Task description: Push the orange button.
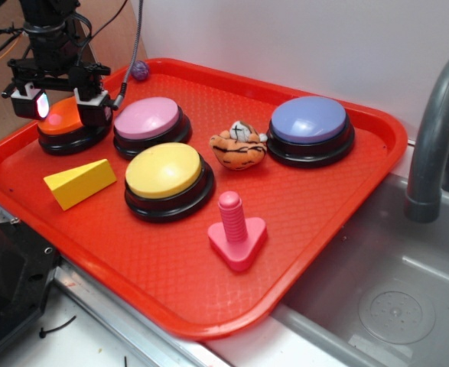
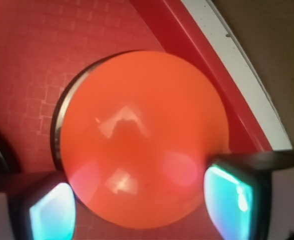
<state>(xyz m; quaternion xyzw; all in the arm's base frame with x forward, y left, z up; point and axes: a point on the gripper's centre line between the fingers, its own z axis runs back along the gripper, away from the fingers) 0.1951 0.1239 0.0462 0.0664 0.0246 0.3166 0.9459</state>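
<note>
The orange button [image 1: 63,121], a glossy orange dome on a black base, sits at the far left of the red tray [image 1: 300,229]. In the wrist view the orange button [image 2: 141,135] fills most of the frame. My gripper [image 1: 62,103] hangs directly over it, very close to or touching its top; I cannot tell which. The jaws stand wide apart, one fingertip [image 2: 51,212] on each side of the dome, nothing held between them. The gripper [image 2: 141,207] is open.
On the tray are a pink button [image 1: 149,121], a yellow button [image 1: 165,174], a blue-purple button [image 1: 310,124], a yellow wedge [image 1: 79,182], a stuffed tiger [image 1: 239,145], a pink bolt toy [image 1: 235,229] and a small purple ball [image 1: 140,70]. A grey faucet [image 1: 438,130] stands at the right over a sink.
</note>
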